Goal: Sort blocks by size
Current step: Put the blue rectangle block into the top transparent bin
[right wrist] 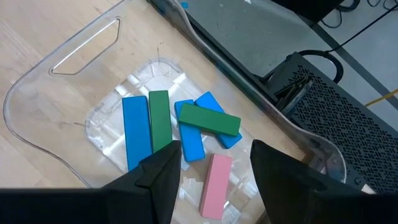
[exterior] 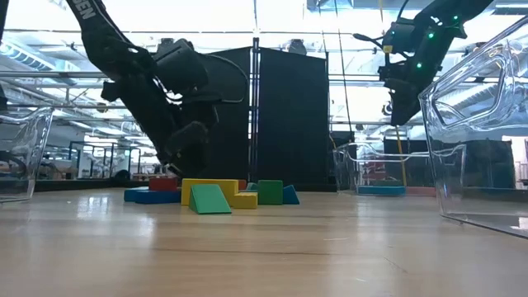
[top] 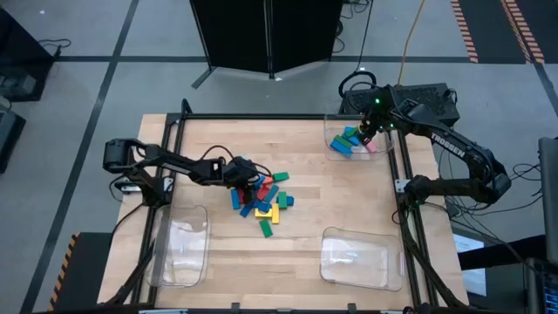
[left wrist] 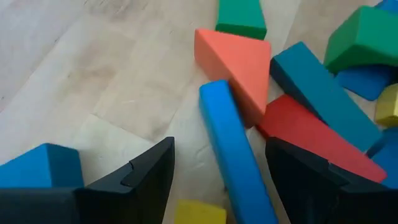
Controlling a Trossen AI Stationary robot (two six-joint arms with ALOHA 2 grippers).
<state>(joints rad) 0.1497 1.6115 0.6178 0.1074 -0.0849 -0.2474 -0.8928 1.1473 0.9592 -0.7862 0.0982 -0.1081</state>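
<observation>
Wooden tabletop [top: 296,253] carried a heap of blocks [top: 261,199] near its middle. Left gripper [left wrist: 214,171] sat low at the heap's edge, fingers spread wide either side of a long blue block [left wrist: 233,155] (not pinched). Well away from the heap, the right gripper [right wrist: 214,158] hovered over a clear tray [right wrist: 68,56] holding more blocks, fingers apart and empty.

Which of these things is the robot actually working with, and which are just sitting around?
Part of the job:
- pile of blocks
- long blocks already in the far tray
- left gripper, right gripper

Just there:
- two near trays, nothing visible inside
- black box beyond the table
</observation>
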